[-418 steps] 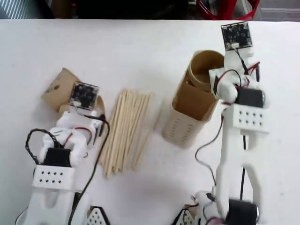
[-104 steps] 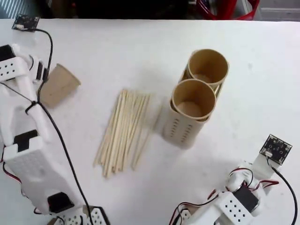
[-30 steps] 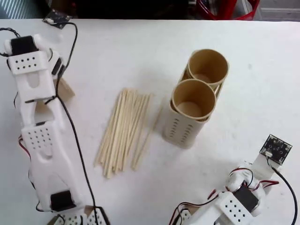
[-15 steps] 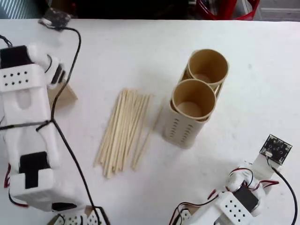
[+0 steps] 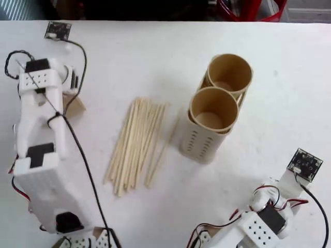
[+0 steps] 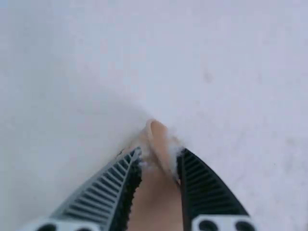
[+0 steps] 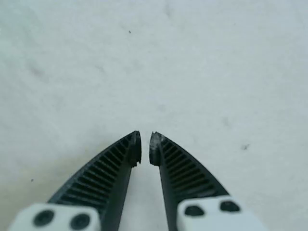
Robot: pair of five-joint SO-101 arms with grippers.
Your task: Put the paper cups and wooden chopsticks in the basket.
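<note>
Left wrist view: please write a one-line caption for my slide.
Black fingers of the left gripper hold a brown paper cup over the white table.

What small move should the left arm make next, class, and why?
Probably lift the left hand a little off the table: it grips the paper cup at the table's left side, and the chopsticks lie between it and the basket, so the cup needs height before crossing.

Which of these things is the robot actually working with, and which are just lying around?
Job things: basket; front paper cup and back paper cup standing in it; third paper cup held by the left gripper; wooden chopsticks on the table.
Bystanders: red object beyond the table; right gripper, shut and empty.
</note>
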